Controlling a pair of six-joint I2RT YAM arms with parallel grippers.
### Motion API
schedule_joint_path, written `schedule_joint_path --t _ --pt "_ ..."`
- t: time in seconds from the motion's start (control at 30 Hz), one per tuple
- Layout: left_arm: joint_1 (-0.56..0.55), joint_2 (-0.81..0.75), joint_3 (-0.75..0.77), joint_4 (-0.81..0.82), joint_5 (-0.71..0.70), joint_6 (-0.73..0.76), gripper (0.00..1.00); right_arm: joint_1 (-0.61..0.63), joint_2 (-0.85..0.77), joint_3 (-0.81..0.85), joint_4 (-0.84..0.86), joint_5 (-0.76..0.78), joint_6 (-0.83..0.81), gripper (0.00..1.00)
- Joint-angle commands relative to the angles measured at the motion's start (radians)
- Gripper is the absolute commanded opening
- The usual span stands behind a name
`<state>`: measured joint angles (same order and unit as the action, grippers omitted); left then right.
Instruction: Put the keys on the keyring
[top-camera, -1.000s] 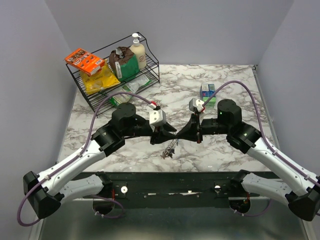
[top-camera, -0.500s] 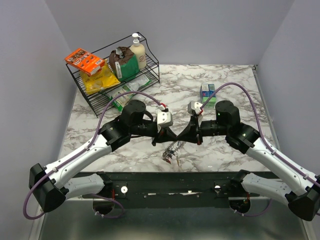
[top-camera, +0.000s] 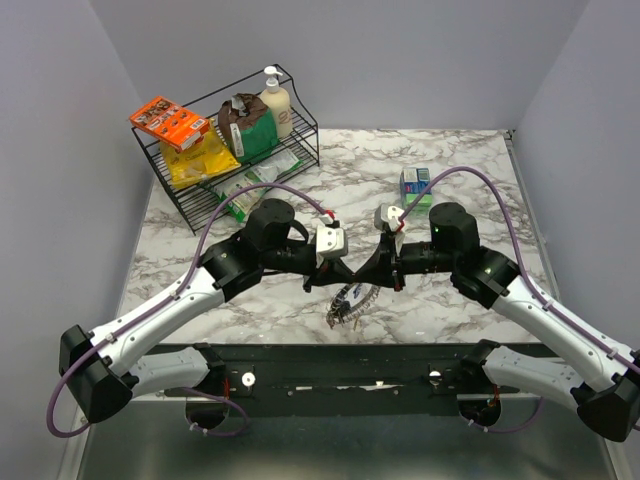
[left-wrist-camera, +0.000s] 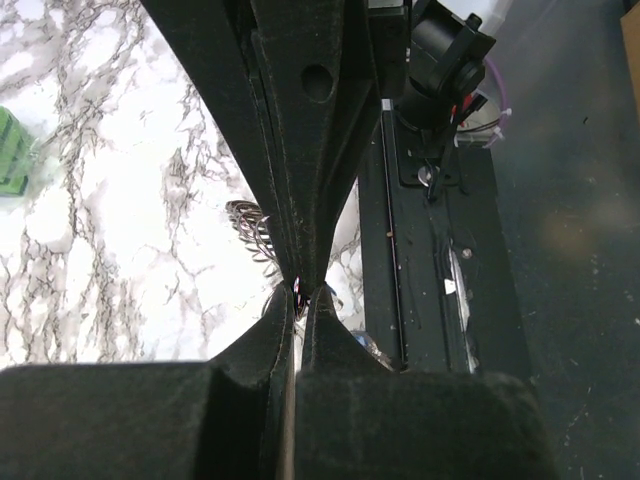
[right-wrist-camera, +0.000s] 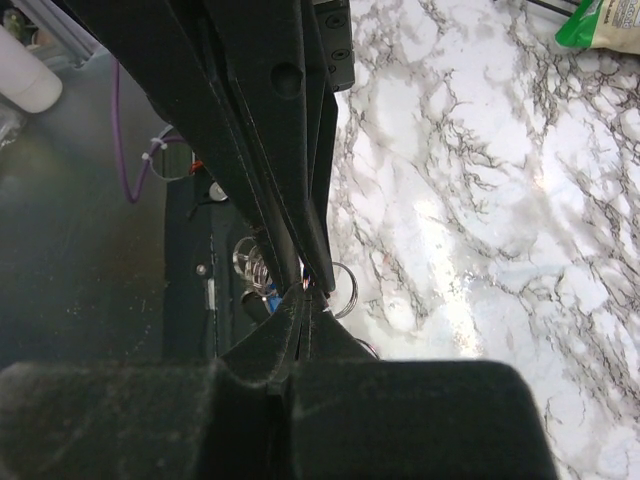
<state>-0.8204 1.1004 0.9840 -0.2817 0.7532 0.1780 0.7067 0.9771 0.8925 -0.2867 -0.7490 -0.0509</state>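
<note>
Silvery-grey jagged metal keyring (top-camera: 350, 300): dangling over the white-and-grey marble counter (top-camera: 450, 180), near edge, centre. Grip: left gripper (left-wrist-camera: 300, 297) and right gripper (right-wrist-camera: 306, 290) each pinched tight onto it, tips meeting.

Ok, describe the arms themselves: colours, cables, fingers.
The left arm and right arm match: white lower links, black joints and black forearms. A purple cable loops along each. Each wrist carries a pale grey camera block, and the fingers are long, tapered and black.
</note>
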Motion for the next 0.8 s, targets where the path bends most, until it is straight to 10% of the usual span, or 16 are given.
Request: schedule_joint_path --t 0.0,0.23,0.77 --pt "-0.003 -0.008 0.03 -0.14 -0.003 0.1 0.0 0.0 -0.021 0.022 0.026 -0.029 -0.007 0.0" --pt "-0.003 0.012 0.062 -0.188 0.0 0.153 0.14 -0.001 -0.017 0.029 0.018 -0.056 -0.01 0.0" --pt "-0.003 0.029 0.032 -0.053 0.037 0.068 0.0 0.0 0.002 0.042 0.006 -0.069 -0.007 0.01"
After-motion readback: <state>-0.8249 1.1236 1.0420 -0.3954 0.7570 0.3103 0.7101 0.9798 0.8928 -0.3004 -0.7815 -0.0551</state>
